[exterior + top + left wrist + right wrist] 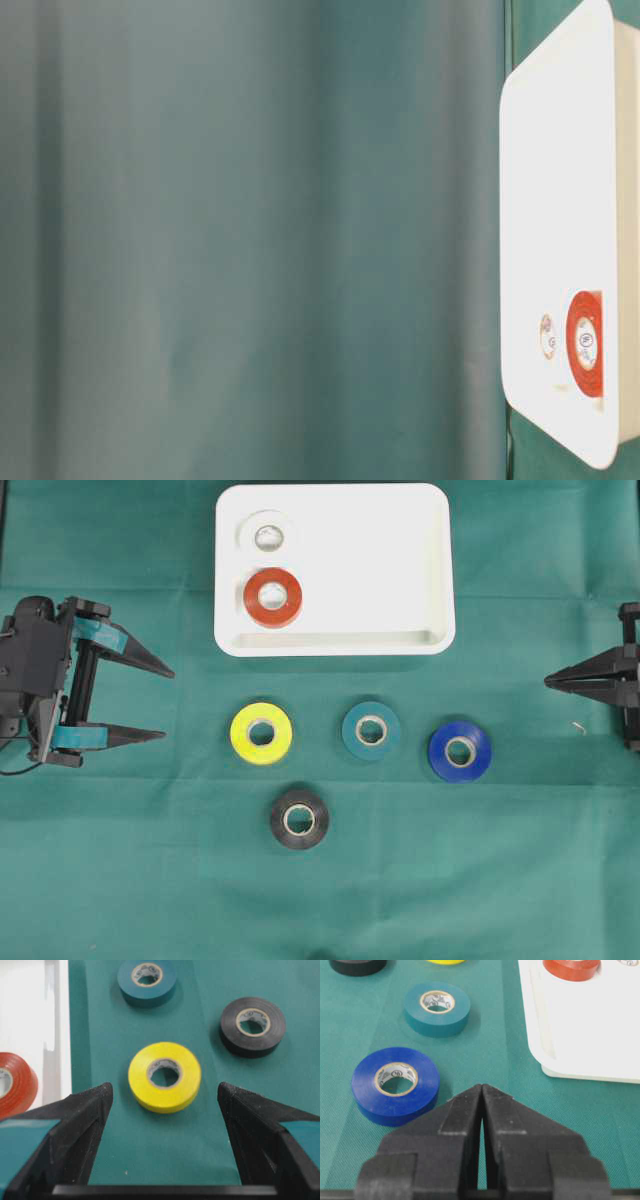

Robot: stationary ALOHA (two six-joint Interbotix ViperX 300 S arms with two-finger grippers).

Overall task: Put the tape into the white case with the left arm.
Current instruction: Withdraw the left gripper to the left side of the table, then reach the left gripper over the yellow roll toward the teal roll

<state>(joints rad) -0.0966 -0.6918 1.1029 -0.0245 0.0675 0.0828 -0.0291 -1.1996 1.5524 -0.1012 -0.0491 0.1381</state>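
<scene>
Yellow tape (164, 1076) lies ahead, between left gripper's (165, 1092) fingertips.

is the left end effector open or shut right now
Open. In the left wrist view the left end effector has its two fingers spread wide either side of the yellow tape, touching nothing.

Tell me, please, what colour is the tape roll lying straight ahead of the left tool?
Yellow tape roll; the left wrist view shows it best.
</scene>
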